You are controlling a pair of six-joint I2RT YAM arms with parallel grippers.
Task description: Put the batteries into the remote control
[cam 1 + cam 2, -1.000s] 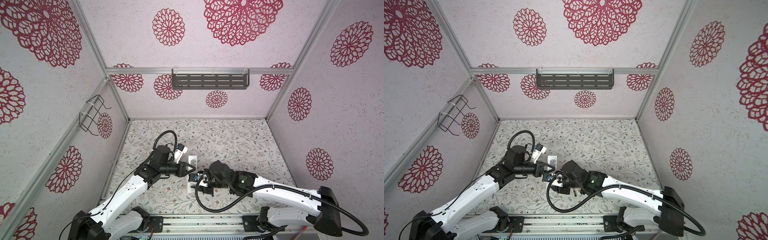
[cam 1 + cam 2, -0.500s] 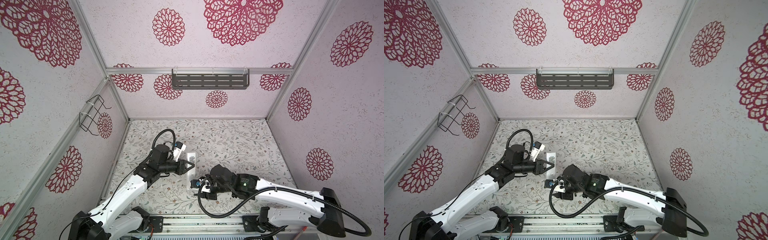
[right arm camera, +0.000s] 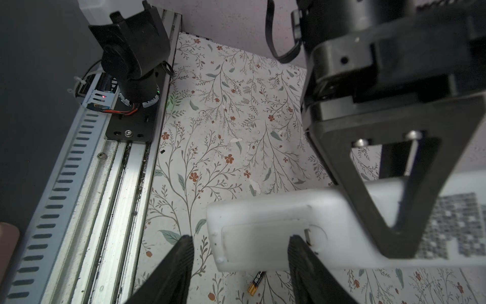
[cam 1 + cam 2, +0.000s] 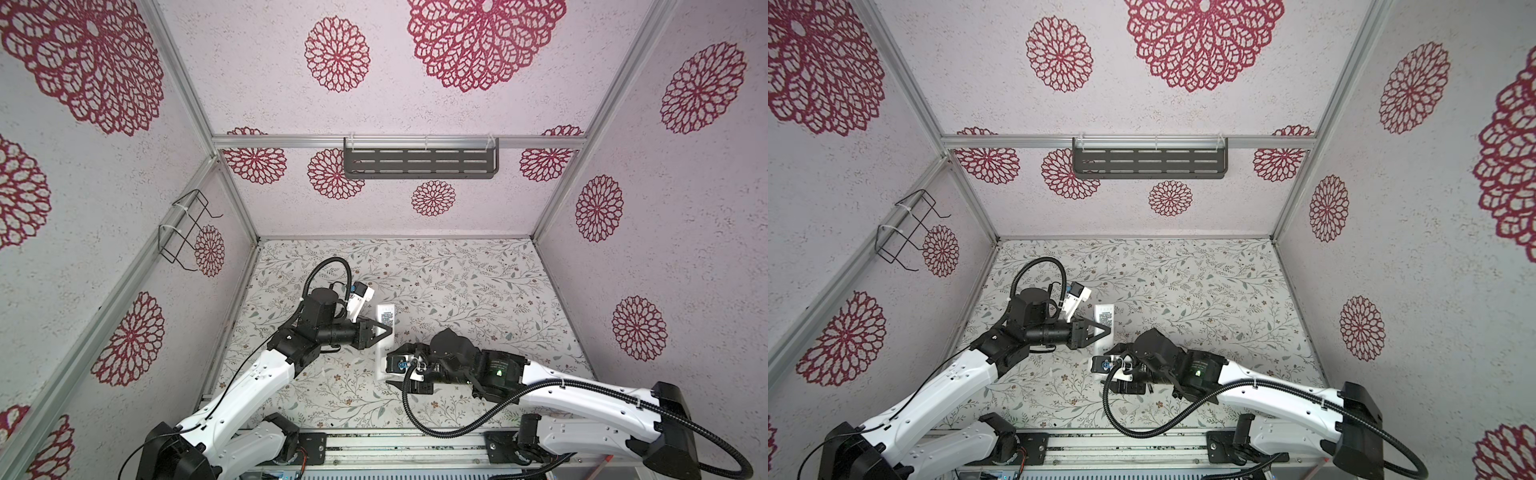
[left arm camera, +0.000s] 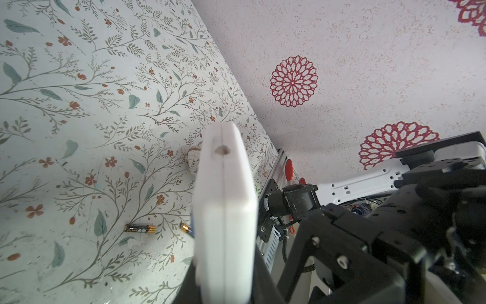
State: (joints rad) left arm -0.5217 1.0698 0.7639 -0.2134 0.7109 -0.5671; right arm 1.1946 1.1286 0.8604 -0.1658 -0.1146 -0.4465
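Left gripper (image 4: 384,330): we pinch the remote (image 4: 385,312) mid-length, clear of the table (image 4: 457,282), sticker side up, so its cover (image 3: 263,231) end is reachable.
Right gripper (image 3: 239,244): jaws spread, straddling that cover end without gripping; we judge cover removal comes next.
Batteries (image 5: 140,228): loose on the table, beneath the right jaws.

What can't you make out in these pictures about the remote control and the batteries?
- Second battery: left wrist view, mostly hidden behind the remote control.
- Remote control's buttons: face away in every view.
- Battery cover: right wrist view, blurred up close; latch state unclear.
- Right hand: fingers cut off by the right wrist picture's edge.
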